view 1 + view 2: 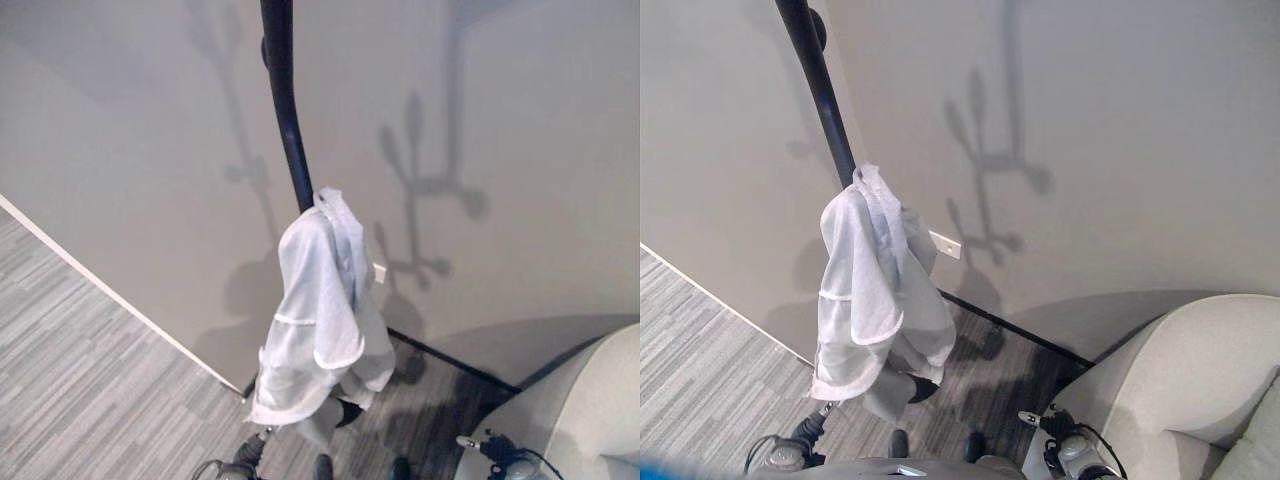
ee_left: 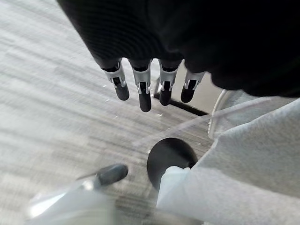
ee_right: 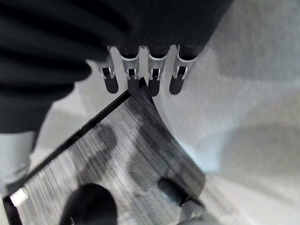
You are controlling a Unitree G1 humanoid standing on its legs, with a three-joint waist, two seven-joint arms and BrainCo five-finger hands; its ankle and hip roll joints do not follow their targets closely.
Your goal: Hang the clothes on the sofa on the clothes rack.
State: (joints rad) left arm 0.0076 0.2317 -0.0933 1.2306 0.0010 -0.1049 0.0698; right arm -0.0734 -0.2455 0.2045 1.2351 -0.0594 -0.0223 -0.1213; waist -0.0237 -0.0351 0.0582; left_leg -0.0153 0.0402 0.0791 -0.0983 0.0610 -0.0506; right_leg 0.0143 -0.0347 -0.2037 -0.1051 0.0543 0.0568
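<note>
A white garment [image 1: 320, 320] hangs draped over a peg of the black clothes rack [image 1: 285, 100], in front of the grey wall. Its hem reaches down close to the floor. My left hand [image 2: 144, 96] hangs low beside me over the carpet, fingers straight and holding nothing; it also shows at the bottom edge of the right eye view [image 1: 790, 455]. My right hand [image 3: 133, 79] hangs low next to the sofa [image 1: 1200, 370], fingers straight and holding nothing. My left fingertips are right by the garment's hem; my right hand is well apart from the garment.
The light grey sofa [image 1: 590, 400] stands at the lower right. A dark baseboard [image 1: 1020, 335] runs along the wall, with a white outlet [image 1: 945, 244] behind the garment. Striped grey carpet [image 1: 90, 370] spreads to the left.
</note>
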